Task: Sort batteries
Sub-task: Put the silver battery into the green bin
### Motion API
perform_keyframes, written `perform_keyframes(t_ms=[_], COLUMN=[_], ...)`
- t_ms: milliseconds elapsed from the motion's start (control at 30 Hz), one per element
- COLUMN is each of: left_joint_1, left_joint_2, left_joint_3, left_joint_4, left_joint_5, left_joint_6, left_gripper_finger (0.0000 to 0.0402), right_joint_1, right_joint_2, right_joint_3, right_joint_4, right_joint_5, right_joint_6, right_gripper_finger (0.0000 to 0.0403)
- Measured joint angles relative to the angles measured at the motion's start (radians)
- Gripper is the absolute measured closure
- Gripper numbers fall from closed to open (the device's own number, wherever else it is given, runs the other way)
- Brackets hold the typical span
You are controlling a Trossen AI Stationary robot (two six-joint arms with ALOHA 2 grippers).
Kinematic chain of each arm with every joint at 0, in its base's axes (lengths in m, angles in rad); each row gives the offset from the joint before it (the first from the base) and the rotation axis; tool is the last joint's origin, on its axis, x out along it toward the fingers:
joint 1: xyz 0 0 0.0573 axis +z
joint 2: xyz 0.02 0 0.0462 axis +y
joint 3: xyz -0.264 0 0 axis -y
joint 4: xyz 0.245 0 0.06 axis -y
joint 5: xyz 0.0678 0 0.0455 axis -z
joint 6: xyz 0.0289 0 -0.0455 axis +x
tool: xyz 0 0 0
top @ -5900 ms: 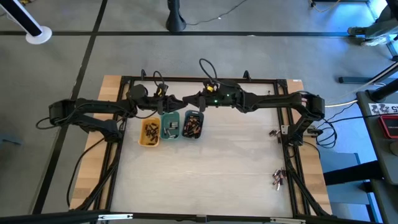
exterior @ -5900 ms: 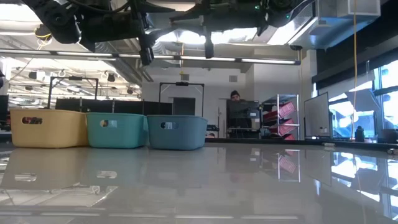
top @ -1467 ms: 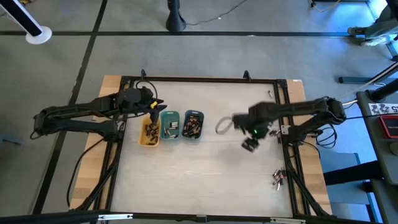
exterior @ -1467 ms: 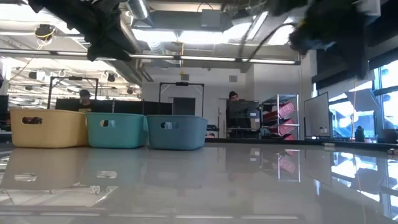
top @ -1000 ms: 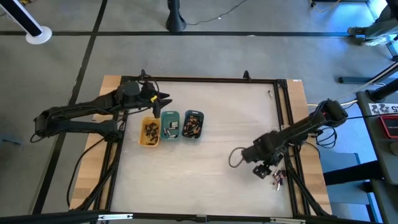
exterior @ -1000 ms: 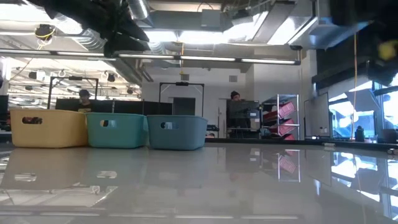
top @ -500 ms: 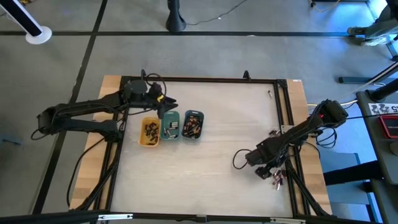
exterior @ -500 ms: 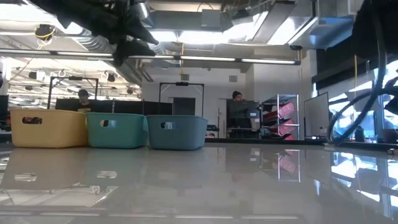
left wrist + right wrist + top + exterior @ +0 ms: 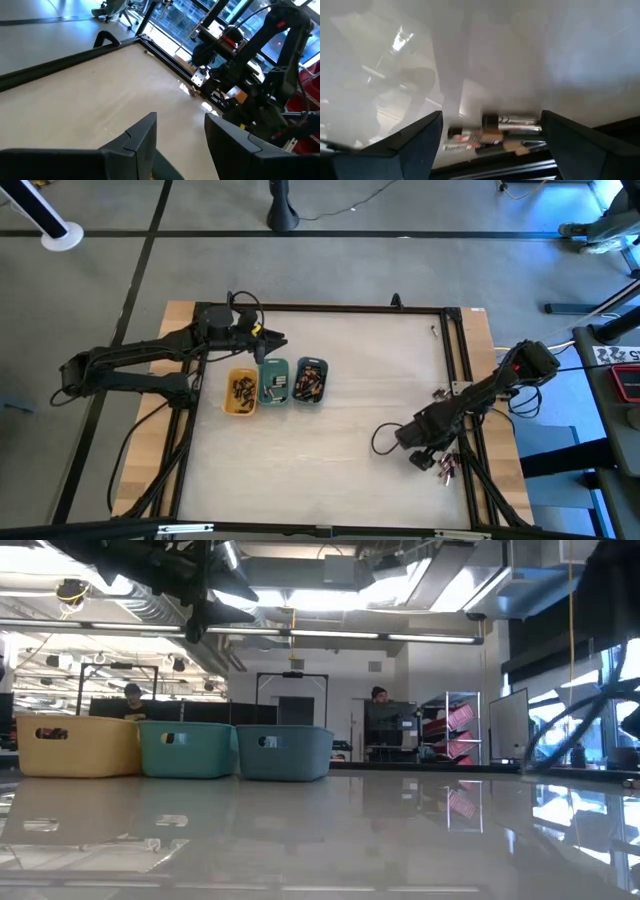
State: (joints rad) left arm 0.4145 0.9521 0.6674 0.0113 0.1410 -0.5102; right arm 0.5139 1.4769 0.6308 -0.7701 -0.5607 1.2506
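Note:
Three small trays stand in a row at the table's far left: yellow (image 9: 240, 392), green (image 9: 273, 383) and blue (image 9: 311, 381). Each holds several batteries. A loose clump of batteries (image 9: 447, 469) lies by the near right frame rail, and in the right wrist view these batteries (image 9: 495, 133) lie just beyond the fingers. My right gripper (image 9: 430, 462) hangs open close over that clump, and nothing is between its fingers (image 9: 491, 119). My left gripper (image 9: 277, 340) is open and holds nothing. It hovers high beyond the far side of the green tray (image 9: 181, 122).
A black frame rail (image 9: 466, 420) runs along the table's right side right beside the loose batteries. A few more batteries (image 9: 440, 393) lie farther along that rail. A cable loop (image 9: 381, 441) hangs off the right arm. The table's middle (image 9: 340, 450) is bare.
My right gripper has swung from the table's middle toward the near right corner and sunk close over the loose batteries. My left gripper has shifted a little toward the table's left above the trays' far side and has rolled about its own line.

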Motion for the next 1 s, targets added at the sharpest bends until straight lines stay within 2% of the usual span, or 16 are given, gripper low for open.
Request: perform_keyframes(t_ms=[300, 733, 833, 1000], left_joint_1=[0.001, -0.002, -0.002, -0.002], left_joint_2=[0.0, 0.0, 0.0, 0.0], left_joint_3=[0.0, 0.0, 0.0, 0.0], left_joint_4=[0.0, 0.0, 0.0, 0.0], left_joint_5=[-0.026, -0.036, -0.036, -0.036], left_joint_6=[0.013, 0.009, 0.009, 0.009], left_gripper_finger=[0.0247, 0.0247, 0.0247, 0.0247], right_joint_1=[0.104, 0.104, 0.104, 0.101], right_joint_2=[0.0, 0.0, 0.0, 0.0], right_joint_3=[0.0, 0.0, 0.016, 0.127], right_joint_4=[0.01, 0.011, -0.024, -0.196], right_joint_5=[-0.024, -0.006, 0.043, 0.191], right_joint_6=[0.078, 0.073, 0.04, -0.004], right_gripper_finger=[0.0068, 0.0068, 0.0068, 0.0068])
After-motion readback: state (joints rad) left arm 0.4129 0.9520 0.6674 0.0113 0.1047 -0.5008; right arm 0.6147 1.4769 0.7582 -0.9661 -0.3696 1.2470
